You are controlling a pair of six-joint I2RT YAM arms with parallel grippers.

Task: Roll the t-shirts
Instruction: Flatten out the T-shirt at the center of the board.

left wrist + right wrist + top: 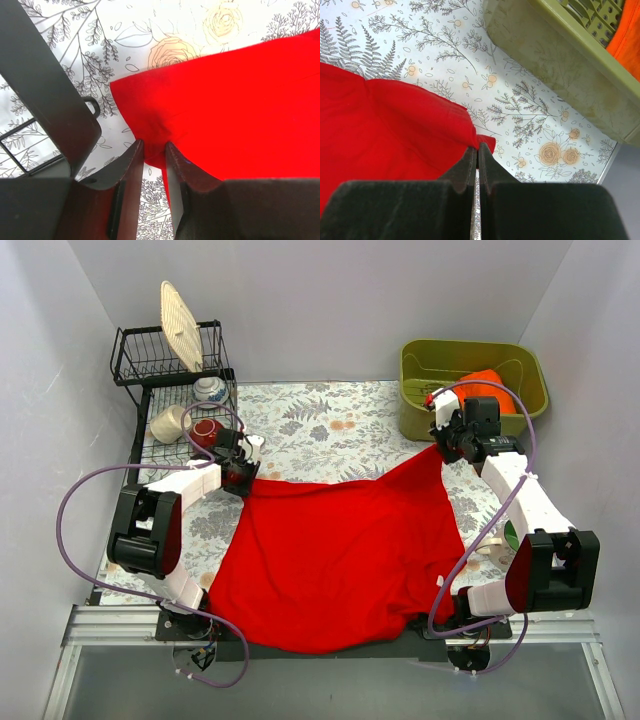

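Red t-shirt spread flat on the floral table, far-right corner pinched.
Its far edge runs left to right between the arms, and its near edge droops over the table front. Collar and sleeves cannot be made out. Right gripper clamps a far corner; left gripper is still closing on the other. The green basket holds orange cloth. The dish rack holds a plate, bowl and cup.

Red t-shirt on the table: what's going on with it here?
The right arm has the red t-shirt by its far edge, and the left is about to. The left arm is closing its jaws on the far-left corner beside the dish rack. The right arm has its jaws shut on the far-right corner near the green bin. The shirt lies spread open on the floral table, with no roll started.
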